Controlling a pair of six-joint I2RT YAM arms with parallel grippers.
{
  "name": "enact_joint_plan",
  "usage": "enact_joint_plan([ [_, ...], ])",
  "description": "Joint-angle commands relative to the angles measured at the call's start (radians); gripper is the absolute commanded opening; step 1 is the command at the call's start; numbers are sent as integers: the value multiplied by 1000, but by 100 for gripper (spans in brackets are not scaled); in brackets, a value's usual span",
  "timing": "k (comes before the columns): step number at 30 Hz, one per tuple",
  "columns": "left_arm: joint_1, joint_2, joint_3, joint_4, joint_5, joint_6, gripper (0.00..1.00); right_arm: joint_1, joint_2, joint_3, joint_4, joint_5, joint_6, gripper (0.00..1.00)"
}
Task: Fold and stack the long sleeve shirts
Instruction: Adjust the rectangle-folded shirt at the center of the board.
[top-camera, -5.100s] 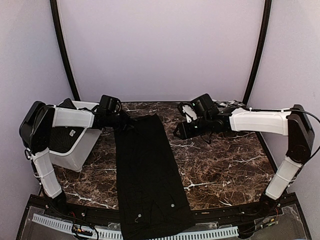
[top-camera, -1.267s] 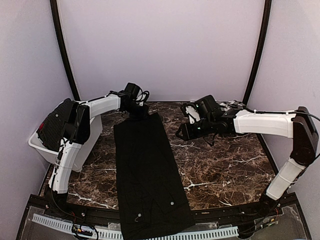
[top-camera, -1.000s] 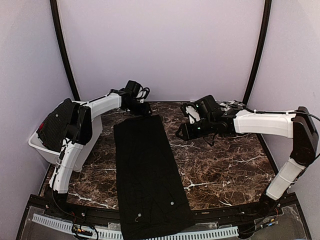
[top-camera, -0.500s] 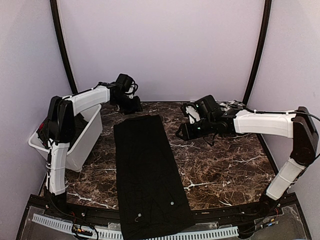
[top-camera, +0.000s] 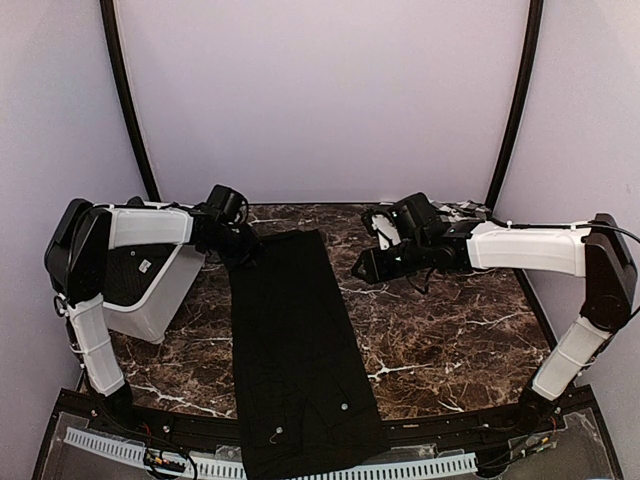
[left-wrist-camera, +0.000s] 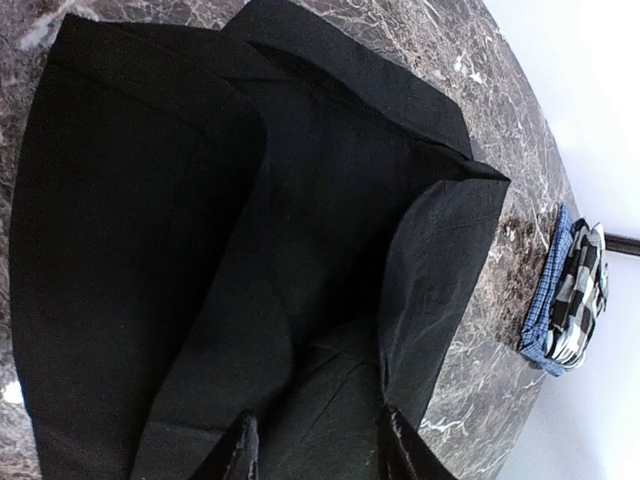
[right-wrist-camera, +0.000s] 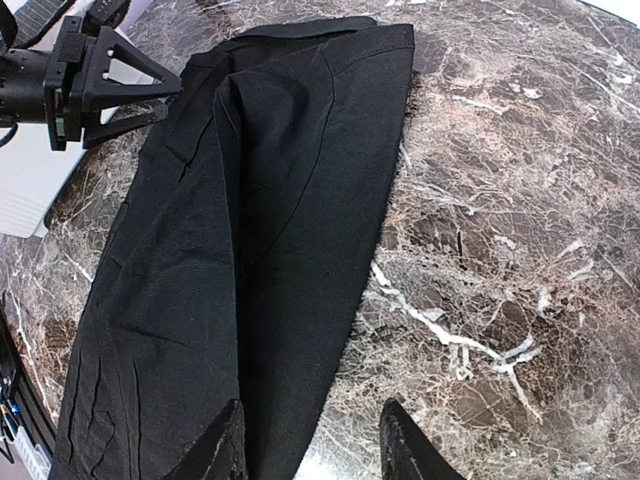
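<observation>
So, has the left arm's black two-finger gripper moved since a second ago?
Yes: the left gripper has come leftward toward the white plastic bin, now at the black cloth shirt's far-left corner.

- Black shirt (top-camera: 300, 350): plain black cloth, folded lengthwise into one long narrow strip with the sleeves turned inward over the body. It lies flat.
- Position: it spreads under and ahead of the jaws of the left gripper (left-wrist-camera: 318, 450). In the right wrist view, one long edge runs between the jaws of the right gripper (right-wrist-camera: 310, 440), with the bulk to their left.
- Checked shirt (left-wrist-camera: 570, 290): black-and-white check with a blue edge, folded into a compact bundle. It lies far ahead and to the right of the left jaws, well clear of the black shirt's edge.
</observation>
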Motion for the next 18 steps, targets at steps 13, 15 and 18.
enact_joint_plan([
  [13,-15,105,51,187,18,-212,32,-6,-45,-32,35,21,-10,43],
  [15,-15,109,49,188,5,-216,32,-6,-49,-34,35,26,-8,43],
  [18,-15,121,54,199,2,-215,31,-5,-51,-34,31,25,-7,43],
])
